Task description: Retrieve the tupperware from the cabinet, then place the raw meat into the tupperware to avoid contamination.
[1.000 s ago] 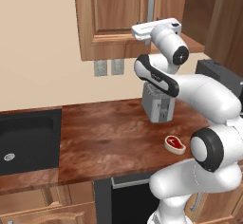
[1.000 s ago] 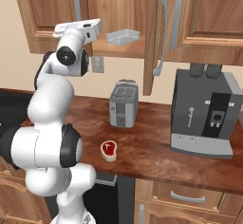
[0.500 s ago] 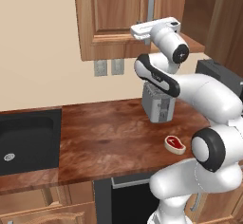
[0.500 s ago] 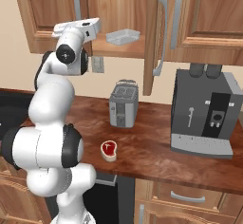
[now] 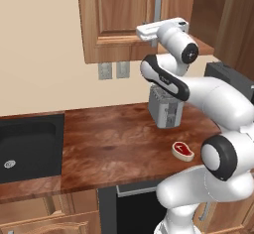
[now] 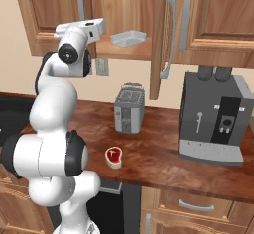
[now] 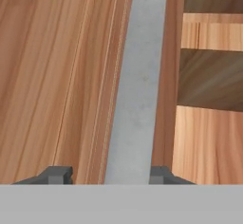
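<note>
Gripper [image 7: 107,174] closing around left door handle [image 7: 135,85] of cabinet [image 6: 44,20], jaws narrower than a second ago, full clamp not confirmed. Tupperware [image 6: 128,38] on cabinet shelf, right of handle. Raw meat [image 6: 113,157] on bench [image 6: 158,153], below cabinet. Retrieval not yet begun.

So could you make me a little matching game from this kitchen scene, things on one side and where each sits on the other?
Things:
1. tupperware
2. raw meat
3. toaster
4. coffee machine

Places:
A. on the counter's front part, near the robot
B. on the cabinet shelf
C. at the counter's right end
D. mid-counter, below the shelf

Pairs: 1-B, 2-A, 3-D, 4-C
</note>
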Motion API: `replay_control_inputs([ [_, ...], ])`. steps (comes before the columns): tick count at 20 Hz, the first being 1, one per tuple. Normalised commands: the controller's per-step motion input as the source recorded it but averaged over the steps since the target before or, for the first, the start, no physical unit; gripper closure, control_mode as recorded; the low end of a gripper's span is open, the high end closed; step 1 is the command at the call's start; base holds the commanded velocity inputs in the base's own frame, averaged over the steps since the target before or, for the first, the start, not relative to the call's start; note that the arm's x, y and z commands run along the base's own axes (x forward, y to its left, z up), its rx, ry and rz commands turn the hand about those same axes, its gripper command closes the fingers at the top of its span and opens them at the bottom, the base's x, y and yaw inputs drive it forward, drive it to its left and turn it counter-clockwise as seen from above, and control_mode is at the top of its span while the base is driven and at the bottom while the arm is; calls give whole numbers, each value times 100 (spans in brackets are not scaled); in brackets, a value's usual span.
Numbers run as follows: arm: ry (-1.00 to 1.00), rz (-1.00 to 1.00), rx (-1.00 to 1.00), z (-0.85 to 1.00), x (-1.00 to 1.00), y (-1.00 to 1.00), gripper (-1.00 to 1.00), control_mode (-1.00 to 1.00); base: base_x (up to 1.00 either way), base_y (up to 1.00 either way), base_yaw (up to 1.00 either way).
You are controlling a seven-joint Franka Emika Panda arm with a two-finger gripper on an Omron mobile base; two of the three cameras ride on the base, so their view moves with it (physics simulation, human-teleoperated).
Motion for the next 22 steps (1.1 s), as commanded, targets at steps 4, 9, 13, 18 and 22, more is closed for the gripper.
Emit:
replay_control_inputs([
  [4, 5, 0, 0, 0, 17, -7, 100, -100, 0, 0, 0],
  [9, 5, 1, 0, 0, 18, -20, 100, -100, 0, 0, 0],
  [13, 4, 3, 0, 0, 21, -28, 100, -100, 0, 0, 0],
  [18, 4, 3, 0, 0, 22, -22, 100, -100, 0, 0, 0],
  [22, 3, 2, 0, 0, 21, -8, 100, -100, 0, 0, 0],
])
